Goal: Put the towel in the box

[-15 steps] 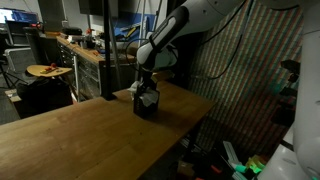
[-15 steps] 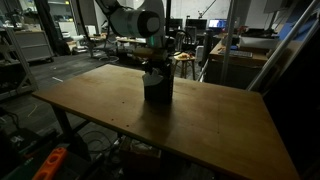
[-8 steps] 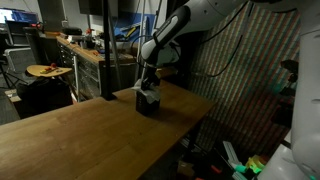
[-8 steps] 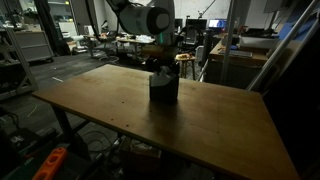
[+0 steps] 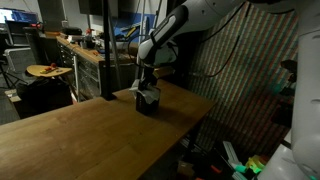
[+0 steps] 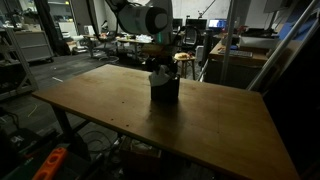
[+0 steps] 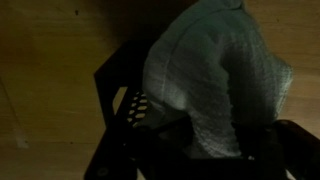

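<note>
A black mesh box (image 5: 147,105) stands near the far edge of the wooden table (image 5: 80,140) and shows in both exterior views (image 6: 165,90). A pale grey towel (image 7: 210,70) hangs bunched from my gripper (image 7: 200,150) into the box's open top (image 7: 115,90). Part of the towel (image 5: 150,95) still sticks out above the rim (image 6: 160,75). The gripper (image 5: 148,86) is directly over the box (image 6: 163,66). It looks shut on the towel, though its fingers are dark and hard to make out.
The table's edge drops off just behind the box (image 5: 205,105). Cluttered workbenches (image 5: 80,50) and desks with monitors (image 6: 215,30) stand beyond the table. A dark post (image 5: 107,50) rises near the table's far corner.
The gripper with the towel shifted slightly sideways over the box a second ago. It has kept moving in the last half second.
</note>
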Motion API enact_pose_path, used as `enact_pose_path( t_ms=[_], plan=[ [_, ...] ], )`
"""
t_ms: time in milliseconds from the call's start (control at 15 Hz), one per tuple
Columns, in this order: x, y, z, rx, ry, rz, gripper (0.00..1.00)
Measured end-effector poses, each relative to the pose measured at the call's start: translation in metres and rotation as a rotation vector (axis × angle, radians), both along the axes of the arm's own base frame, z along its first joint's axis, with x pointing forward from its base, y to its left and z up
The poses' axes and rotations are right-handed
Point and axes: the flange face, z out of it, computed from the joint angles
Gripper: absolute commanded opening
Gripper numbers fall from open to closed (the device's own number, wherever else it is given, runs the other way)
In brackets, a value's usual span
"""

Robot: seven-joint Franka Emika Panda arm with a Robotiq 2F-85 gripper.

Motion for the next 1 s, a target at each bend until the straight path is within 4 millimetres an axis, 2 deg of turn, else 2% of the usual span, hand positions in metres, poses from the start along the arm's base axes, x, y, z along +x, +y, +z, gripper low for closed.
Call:
enact_pose_path(
  t_ms=[333, 733, 800, 867, 1000],
  plan=[
    [0.005, 0.022, -0.006, -0.001, 0.007, 0.056, 0.13],
    [0.006, 0.023, -0.008, -0.002, 0.010, 0.065, 0.12],
    [0.006, 0.023, -0.008, -0.002, 0.011, 0.064, 0.38],
    [0.006, 0.022, -0.009, -0.002, 0.012, 0.064, 0.39],
    [0.005, 0.021, -0.009, -0.002, 0.015, 0.061, 0.51]
  ],
)
